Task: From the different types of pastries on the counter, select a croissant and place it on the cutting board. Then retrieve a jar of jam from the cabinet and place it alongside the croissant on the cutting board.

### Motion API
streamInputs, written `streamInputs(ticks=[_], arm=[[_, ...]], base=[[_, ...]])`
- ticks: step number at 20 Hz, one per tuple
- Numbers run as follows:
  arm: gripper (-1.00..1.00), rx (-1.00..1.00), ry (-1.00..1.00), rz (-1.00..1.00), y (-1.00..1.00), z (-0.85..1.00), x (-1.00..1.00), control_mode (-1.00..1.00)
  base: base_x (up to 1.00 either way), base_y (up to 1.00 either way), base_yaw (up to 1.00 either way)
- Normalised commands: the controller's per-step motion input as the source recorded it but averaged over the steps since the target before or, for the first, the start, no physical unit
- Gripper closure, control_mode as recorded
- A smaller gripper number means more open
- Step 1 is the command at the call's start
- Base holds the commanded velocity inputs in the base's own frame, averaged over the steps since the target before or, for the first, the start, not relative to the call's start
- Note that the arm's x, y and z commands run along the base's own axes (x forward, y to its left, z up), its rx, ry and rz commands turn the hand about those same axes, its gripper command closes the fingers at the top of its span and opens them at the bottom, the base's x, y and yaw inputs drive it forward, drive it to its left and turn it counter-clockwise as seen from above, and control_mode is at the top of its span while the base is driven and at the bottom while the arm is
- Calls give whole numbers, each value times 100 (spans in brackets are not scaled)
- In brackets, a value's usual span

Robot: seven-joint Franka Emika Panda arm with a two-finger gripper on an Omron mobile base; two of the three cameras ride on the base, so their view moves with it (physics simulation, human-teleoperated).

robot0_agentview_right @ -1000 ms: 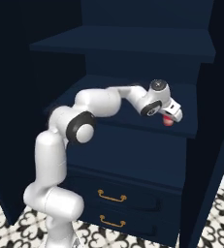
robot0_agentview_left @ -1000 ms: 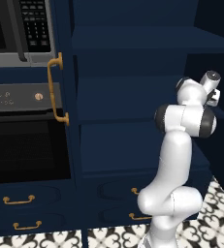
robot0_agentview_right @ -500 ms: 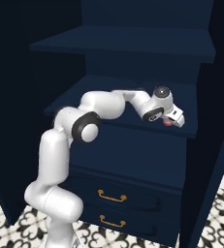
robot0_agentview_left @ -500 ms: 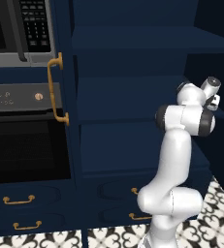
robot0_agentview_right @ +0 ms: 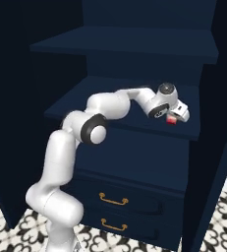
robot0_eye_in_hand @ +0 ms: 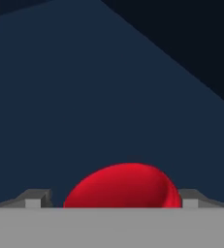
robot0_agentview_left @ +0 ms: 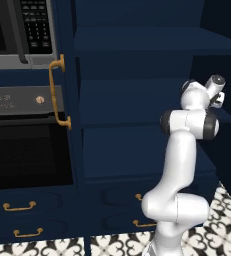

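Gripping the red jam jar (robot0_eye_in_hand: 123, 186), claw (robot0_agentview_right: 173, 118) over shelf (robot0_agentview_right: 120, 106).

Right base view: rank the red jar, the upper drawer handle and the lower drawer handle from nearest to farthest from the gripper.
1. Red jar, right at the gripper, over the shelf's right end.
2. Upper drawer handle, below and to the left.
3. Lower drawer handle, lower again, near the floor.

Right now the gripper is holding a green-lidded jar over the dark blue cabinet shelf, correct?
Not quite. The lid is red, not green: the hand view shows the red top of the jar between the fingertips, and the right base view shows red under the gripper. The rest holds: it is over the dark blue shelf.
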Motion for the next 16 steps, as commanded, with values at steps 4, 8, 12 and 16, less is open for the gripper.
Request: streamInputs(ticks=[4, 8, 12, 16], arm=[[100, 6, 6, 0, 0, -24, 14, -100], [100, 14, 16, 0, 0, -13, -20, -100], [100, 5, 1, 1, 8, 3, -48, -100], [100, -1, -19, 0, 44, 2, -78, -100]], base=[[0, 0, 0], [0, 0, 0], [0, 0, 0], [0, 0, 0]])
